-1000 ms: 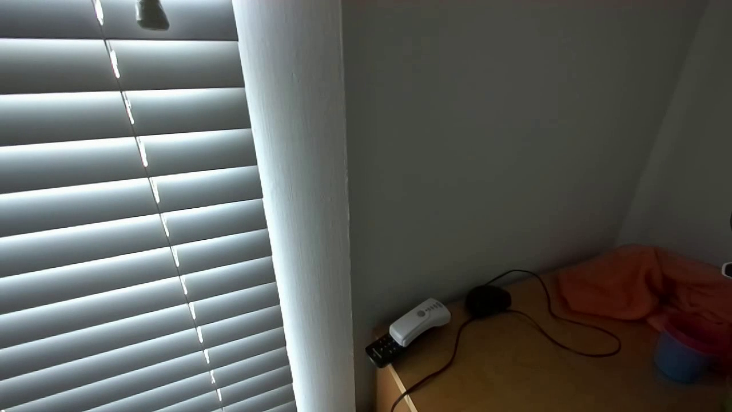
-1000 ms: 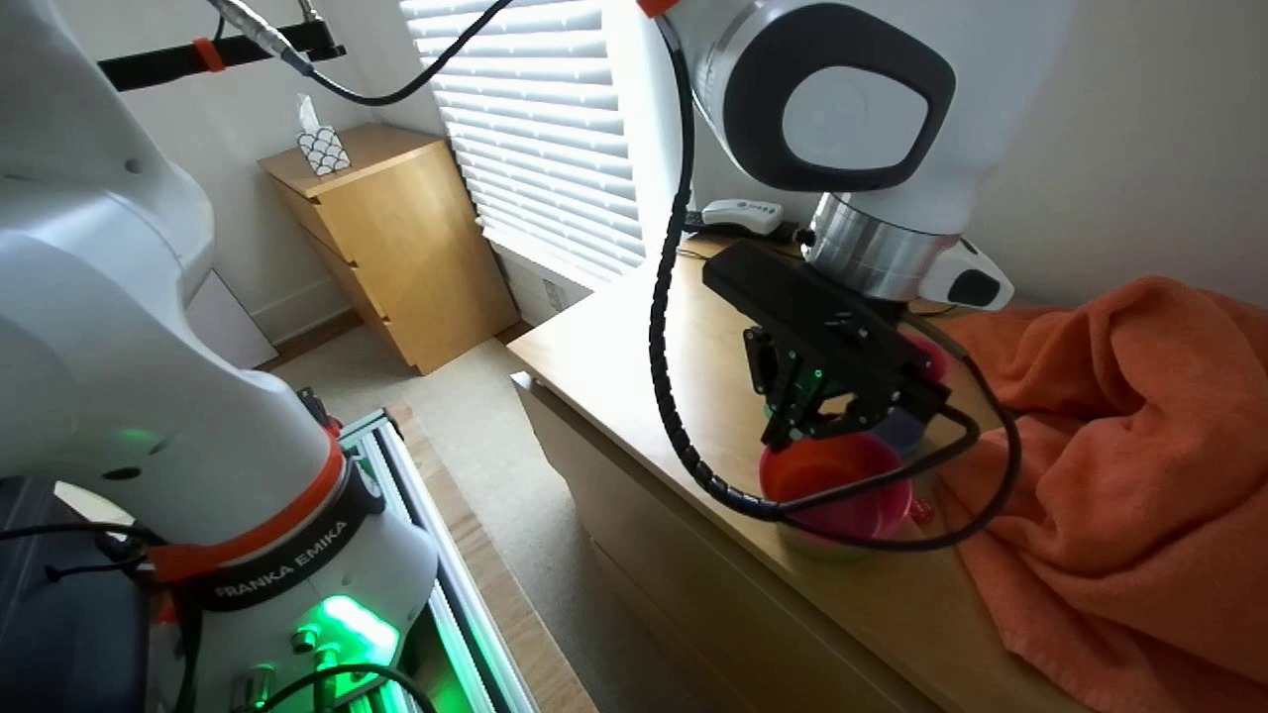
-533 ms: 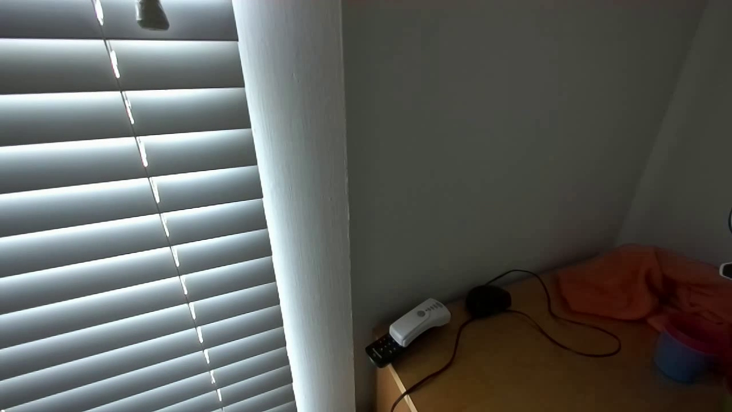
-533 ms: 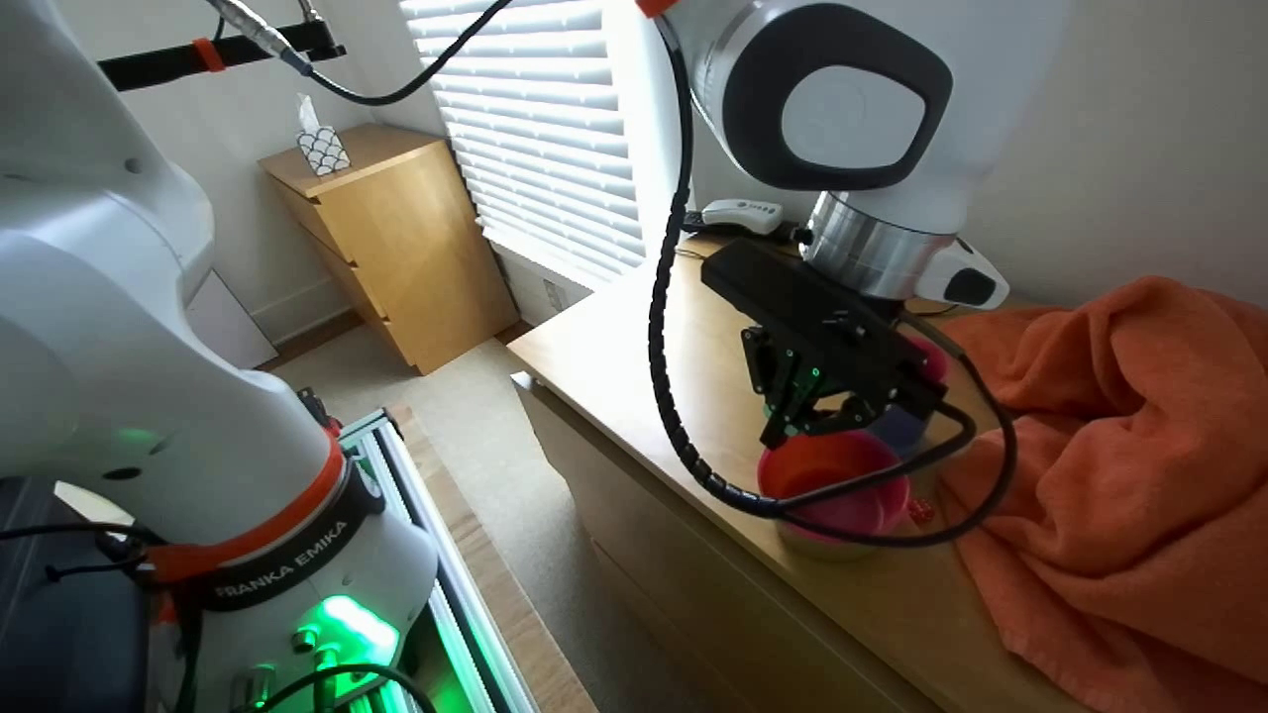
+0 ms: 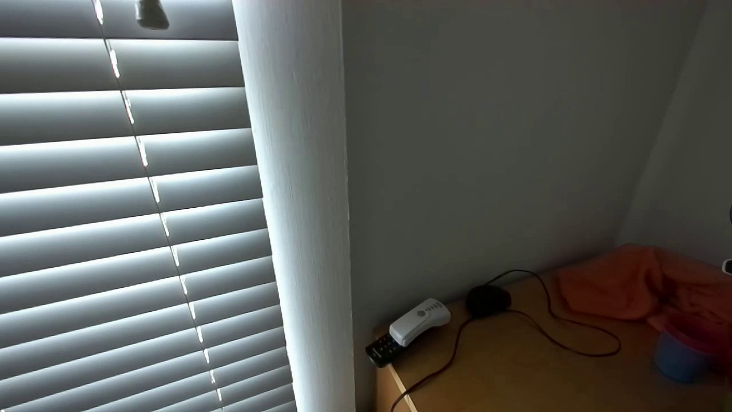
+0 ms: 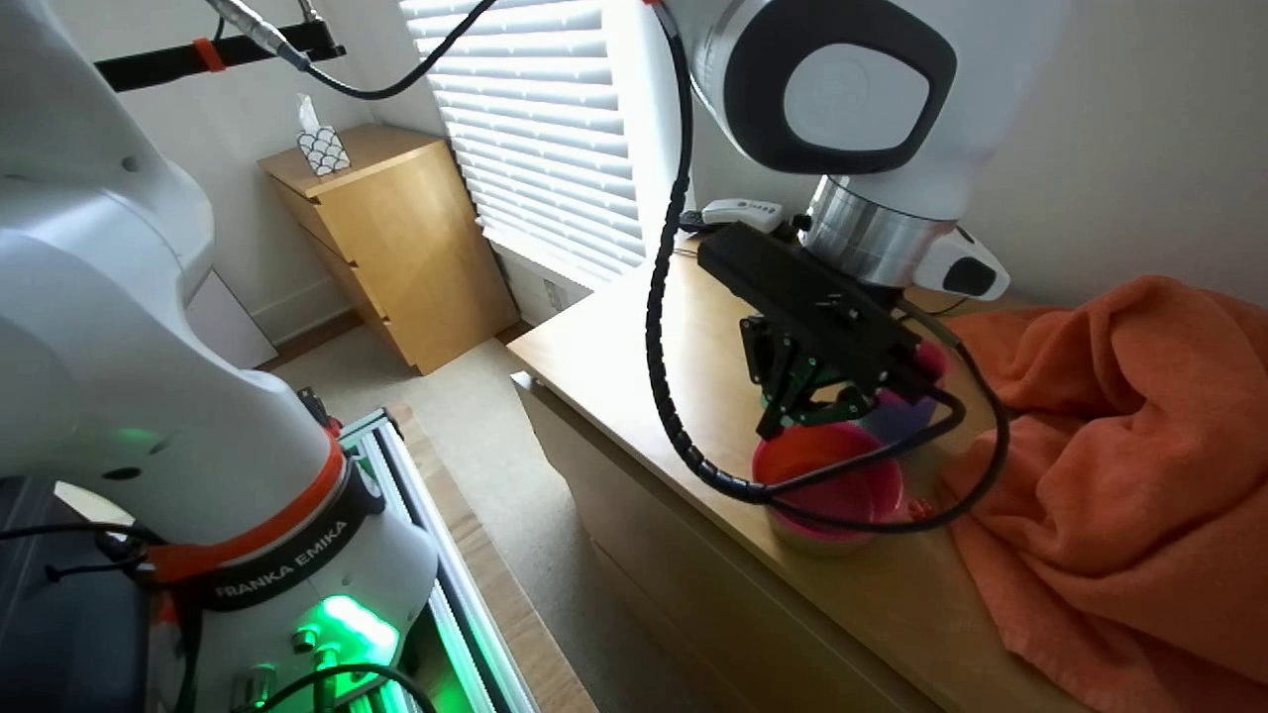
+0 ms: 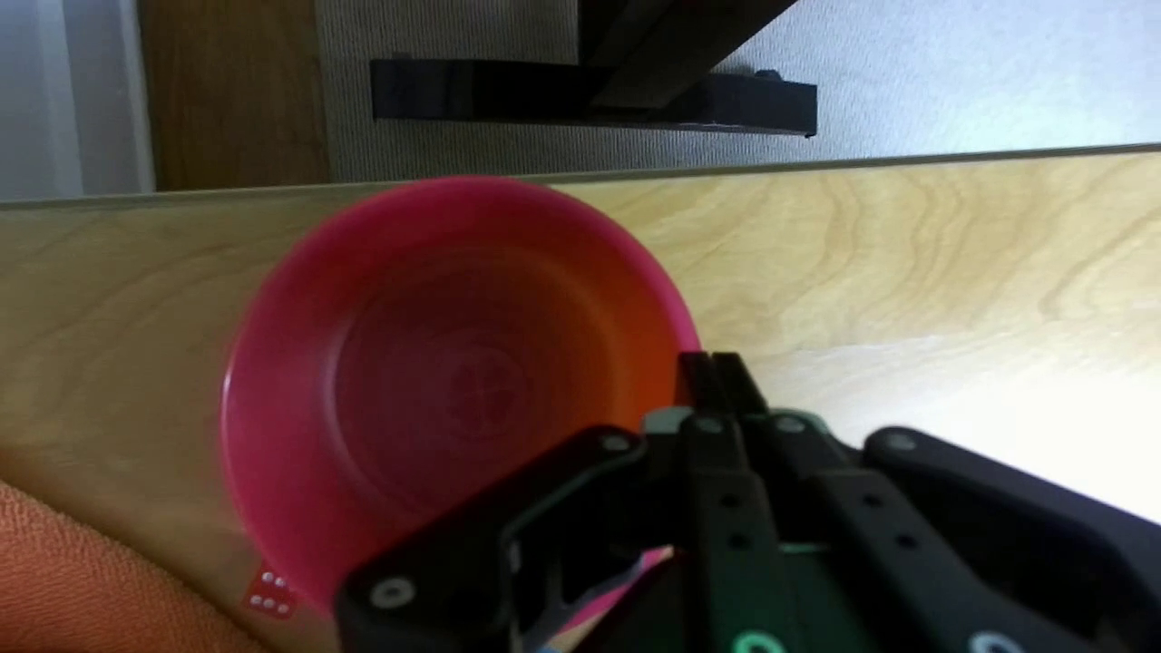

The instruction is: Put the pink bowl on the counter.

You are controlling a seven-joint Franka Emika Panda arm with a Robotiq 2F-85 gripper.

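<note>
The gripper [image 7: 715, 367] is clenched on the rim of the pink bowl [image 7: 281, 408], its two black fingers [image 7: 696, 385] drawn tight together there in the wrist view. The bowl is mouth up over the counter [image 7: 889, 254], close to the edge that faces the robot's base [image 6: 267, 634]; from here I can't make out whether its bottom touches the wood. In an exterior view, a black hose [image 6: 655, 342] from the arm [image 6: 693, 59] loops in front of it. A red piece [image 7: 269, 594] with white dots lies just beside the bowl, and an orange towel [image 6: 1139, 475] is heaped next to that. Near the bowl, toward the wall [image 5: 486, 143], stands a blue tub [image 5: 680, 357] with a pink upper part. Farther along, a white remote [image 5: 420, 322] overlaps a black remote [image 5: 384, 350] beside a dark rounded gadget [image 5: 488, 301]. Beyond the counter's end, light glows through the blinds [image 6: 545, 129], and a tissue box [image 6: 323, 151] tops a wooden cabinet [image 6: 426, 248].
</note>
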